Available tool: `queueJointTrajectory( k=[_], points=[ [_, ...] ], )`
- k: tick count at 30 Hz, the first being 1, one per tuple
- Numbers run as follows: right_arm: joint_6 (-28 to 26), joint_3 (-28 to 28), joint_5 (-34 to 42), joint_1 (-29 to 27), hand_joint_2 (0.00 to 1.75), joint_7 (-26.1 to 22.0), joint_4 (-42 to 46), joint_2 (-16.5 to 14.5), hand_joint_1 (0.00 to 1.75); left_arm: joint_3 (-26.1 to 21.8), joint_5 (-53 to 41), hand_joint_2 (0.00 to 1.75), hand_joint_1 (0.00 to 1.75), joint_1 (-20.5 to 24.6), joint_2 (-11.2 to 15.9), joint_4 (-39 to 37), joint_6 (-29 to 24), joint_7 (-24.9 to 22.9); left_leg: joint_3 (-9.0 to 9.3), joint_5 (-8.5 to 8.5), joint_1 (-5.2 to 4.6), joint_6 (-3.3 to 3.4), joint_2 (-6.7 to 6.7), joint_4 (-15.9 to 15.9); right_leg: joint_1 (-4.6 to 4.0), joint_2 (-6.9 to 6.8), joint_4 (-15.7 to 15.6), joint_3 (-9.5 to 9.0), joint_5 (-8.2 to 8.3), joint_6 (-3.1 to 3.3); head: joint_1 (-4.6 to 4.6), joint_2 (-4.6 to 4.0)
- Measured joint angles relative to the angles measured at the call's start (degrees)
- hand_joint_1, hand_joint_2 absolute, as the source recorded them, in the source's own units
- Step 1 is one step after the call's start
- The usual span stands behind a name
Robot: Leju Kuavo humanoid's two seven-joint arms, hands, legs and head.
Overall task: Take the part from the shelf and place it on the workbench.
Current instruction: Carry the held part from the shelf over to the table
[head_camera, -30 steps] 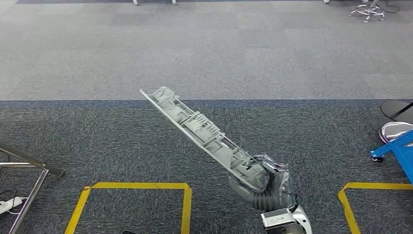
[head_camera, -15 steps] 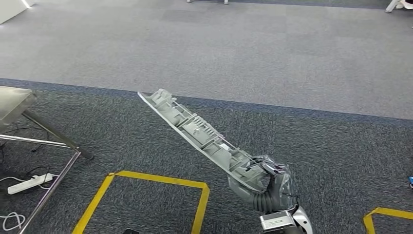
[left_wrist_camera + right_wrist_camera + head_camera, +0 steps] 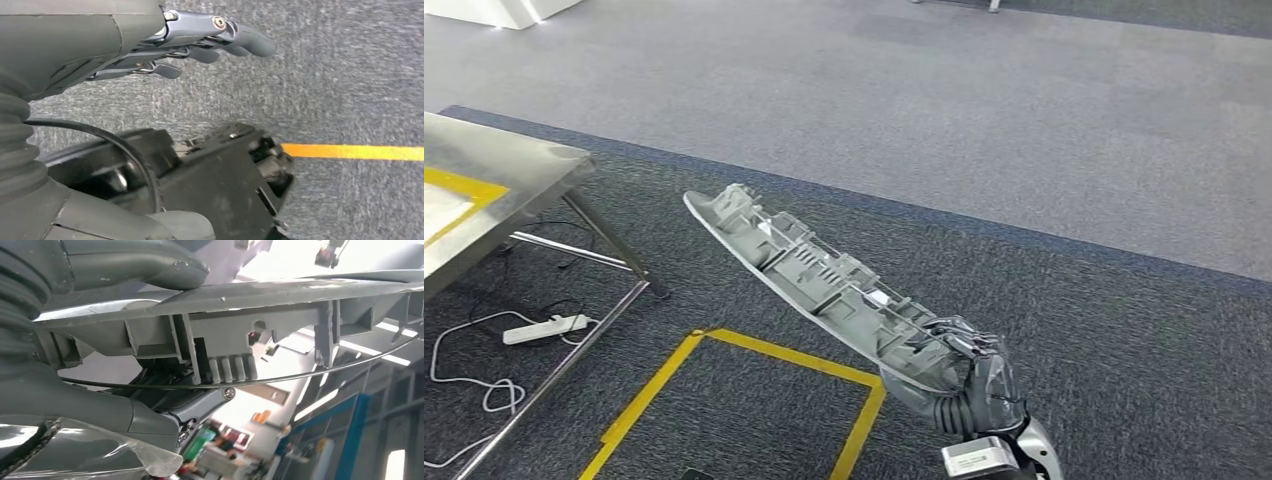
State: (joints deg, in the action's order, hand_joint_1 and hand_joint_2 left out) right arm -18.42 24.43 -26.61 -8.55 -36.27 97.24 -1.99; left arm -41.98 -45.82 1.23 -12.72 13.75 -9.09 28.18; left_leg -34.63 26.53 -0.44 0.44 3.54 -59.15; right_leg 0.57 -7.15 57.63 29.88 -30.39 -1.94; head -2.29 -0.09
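The right hand [image 3: 964,372] is gripping one end of the long grey ribbed plastic part [image 3: 809,268], which is jutting up and away from it. The steel workbench [image 3: 519,175] is close by, just to the left of the part's far tip; the carry wants a steady, level swing. The left hand [image 3: 150,47] is hanging loosely open, holding nothing.

Camera view swings left across the floor: a steel worktop [image 3: 494,170] with yellow tape enters at left, with a white power strip [image 3: 546,327] and cable beneath it. The blue cart and right-hand yellow floor marking leave the frame. The part [image 3: 814,275] reaches slightly farther left.
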Motion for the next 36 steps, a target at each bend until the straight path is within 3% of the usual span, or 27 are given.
queueJointTrajectory(
  k=[1,3,5,7,8,9,10,12,14,16,17,19,21,23,24,26,28,29,30,32,34,36],
  points=[
    [0.1,0.4,-0.3,0.2,1.75,0.0,0.1,0.0,1.75,0.0,-0.2,1.75,0.00,0.0,0.0,0.0,0.0,0.0,0.06,0.00,0.07,0.42,-0.62,0.1,0.09,-0.41,-0.1,-0.11,-0.25,-0.39,0.08,0.00],
    [0.3,1.1,-0.6,0.7,1.75,-0.1,0.2,0.0,1.75,0.0,-0.4,1.75,0.00,0.0,0.1,0.0,0.0,0.0,0.45,-0.09,0.22,1.22,-1.97,0.5,0.34,1.38,1.7,0.35,-1.78,-0.92,0.34,0.00],
    [0.4,1.6,-0.8,0.8,1.75,-0.2,0.4,0.1,1.75,-0.1,-0.4,1.75,0.00,0.3,0.0,0.0,0.0,0.0,0.68,-0.12,0.25,1.84,-3.43,0.7,0.45,5.10,8.3,3.47,-5.04,-0.97,0.73,0.00],
    [0.9,2.0,-0.5,0.8,1.75,-0.5,0.5,0.3,1.75,-0.1,-0.6,1.75,0.00,0.4,0.0,0.0,0.0,0.0,0.73,-0.08,0.05,2.14,-5.11,0.7,0.35,6.78,15.8,7.74,-7.33,-0.77,0.88,0.00],
    [1.4,2.1,-0.1,0.8,1.75,-0.6,0.5,0.4,1.75,-0.1,-0.7,1.75,0.00,0.4,0.0,0.0,0.0,0.0,0.80,-0.06,-0.06,2.18,-5.97,0.6,0.26,7.00,17.1,8.94,-6.91,-0.58,0.88,0.00],
    [2.0,2.3,0.4,0.8,1.75,-0.9,0.5,0.6,1.75,-0.2,-0.9,1.75,0.00,0.3,0.0,0.0,0.0,0.0,0.91,-0.03,-0.15,2.20,-6.85,0.6,0.16,7.18,16.1,9.09,-5.34,-0.32,0.88,0.00],
    [3.0,2.6,1.1,0.9,1.75,-1.2,0.7,0.7,1.75,-0.2,-1.1,1.75,0.00,0.3,0.0,0.0,0.1,0.0,1.03,0.00,-0.21,2.21,-7.71,0.6,0.07,7.59,13.2,8.26,-2.97,0.01,0.88,0.00],
    [5.1,3.4,2.1,1.4,1.75,-2.1,1.3,1.0,1.75,-0.3,-1.5,1.75,0.00,0.4,0.0,0.0,0.2,0.0,1.02,0.11,-0.25,2.06,-9.19,0.5,0.13,10.43,5.5,5.42,1.33,0.63,0.85,0.00],
    [7.3,4.7,2.9,1.9,1.75,-2.9,2.1,1.2,1.75,-0.3,-1.9,1.75,0.00,0.5,0.0,0.0,0.3,0.0,0.49,0.06,-0.07,1.63,-10.43,0.3,0.21,12.72,1.4,3.59,2.45,0.81,0.80,0.00],
    [9.3,6.2,3.9,2.5,1.75,-3.4,2.8,1.4,1.75,-0.3,-2.2,1.75,0.00,0.6,0.1,0.0,0.3,0.0,0.05,-0.08,0.19,0.96,-11.71,0.3,0.17,11.93,0.7,3.08,2.20,0.95,0.80,0.00],
    [10.2,6.8,4.6,2.8,1.75,-3.4,3.3,1.5,1.75,-0.4,-2.3,1.75,0.00,0.5,0.2,0.0,0.3,0.0,-0.07,0.13,0.15,0.61,-11.30,0.1,0.23,11.18,0.4,2.85,2.25,1.16,0.76,0.00],
    [11.4,8.0,5.8,3.4,1.75,-3.4,4.2,1.6,1.75,-0.4,-2.5,1.75,0.00,0.6,0.2,0.0,0.2,0.0,-1.33,2.08,-0.06,-0.10,-8.30,-3.0,0.41,9.36,-0.2,2.20,2.26,1.73,0.47,0.00],
    [12.0,8.8,6.6,3.7,1.75,-3.5,5.0,1.7,1.75,-0.4,-2.6,1.75,0.00,0.8,0.3,0.0,0.2,0.0,-4.48,5.35,0.13,-0.78,-5.07,-9.8,0.30,7.41,-0.3,1.69,1.94,2.08,0.21,0.00],
    [12.4,9.4,7.0,3.9,1.75,-3.6,5.3,1.9,1.75,-0.4,-2.6,1.75,0.00,0.8,0.4,0.0,0.2,0.0,-7.00,6.62,0.57,-1.28,-4.19,-14.9,0.26,5.57,-0.3,1.29,1.52,2.11,0.19,0.00],
    [12.6,9.6,7.2,4.1,1.75,-3.5,5.5,2.0,1.75,-0.4,-2.7,1.75,0.00,0.8,0.4,0.0,0.2,0.0,-6.93,5.73,0.78,-1.46,-3.97,-14.6,0.26,4.76,-0.3,1.05,1.30,2.04,0.20,0.00],
    [13.1,10.0,7.5,4.4,1.75,-3.5,5.7,2.1,1.75,-0.4,-2.8,1.75,0.00,0.7,0.5,0.0,0.2,0.0,-3.82,1.75,0.99,-1.56,-2.64,-8.2,0.25,3.41,-0.3,0.39,0.82,1.71,0.19,0.00],
    [13.5,10.2,7.8,4.6,1.75,-3.5,6.1,2.2,1.75,-0.4,-2.9,1.75,0.00,0.9,0.5,0.0,0.2,0.0,-0.72,-0.47,0.47,-1.07,0.05,-1.7,-0.05,2.26,-0.2,-0.07,0.33,1.14,0.17,0.00],
    [13.7,10.3,7.9,4.7,1.75,-3.4,6.2,2.3,1.75,-0.4,-2.9,1.75,0.00,1.0,0.5,0.0,0.2,0.0,-0.17,-0.54,0.19,-0.67,0.93,-0.2,-0.23,1.72,-0.2,-0.18,0.13,0.84,0.25,0.00],
    [13.9,10.3,7.9,4.9,1.75,-3.4,6.4,2.3,1.75,-0.4,-2.9,1.75,0.00,1.0,0.5,0.0,0.2,0.0,-0.20,-0.24,-0.10,-0.23,1.02,0.0,-0.38,1.12,-0.3,-0.27,-0.01,0.53,0.33,0.00],
    [14.2,10.3,7.9,5.2,1.75,-3.4,6.6,2.4,1.75,-0.5,-3.0,1.75,0.00,0.9,0.5,0.0,0.2,0.0,-0.14,-0.19,-0.02,0.58,-0.31,0.3,-0.30,0.41,-0.3,-0.62,-0.52,-0.16,0.50,0.00],
    [14.4,10.3,7.8,5.5,1.75,-3.4,6.9,2.4,1.75,-0.5,-3.0,1.75,0.00,0.8,0.5,0.0,0.2,0.0,0.34,-0.19,0.25,1.36,-1.73,0.7,-0.08,2.61,2.2,0.33,-2.18,-0.70,0.75,0.00],
    [14.3,10.3,7.8,5.5,1.75,-3.3,7.0,2.5,1.75,-0.6,-3.0,1.75,0.00,1.0,0.5,0.0,0.3,0.1,0.59,-0.10,0.36,1.97,-3.18,0.8,0.03,5.80,9.4,4.33,-5.18,-0.85,1.08,0.00]
  ],
)
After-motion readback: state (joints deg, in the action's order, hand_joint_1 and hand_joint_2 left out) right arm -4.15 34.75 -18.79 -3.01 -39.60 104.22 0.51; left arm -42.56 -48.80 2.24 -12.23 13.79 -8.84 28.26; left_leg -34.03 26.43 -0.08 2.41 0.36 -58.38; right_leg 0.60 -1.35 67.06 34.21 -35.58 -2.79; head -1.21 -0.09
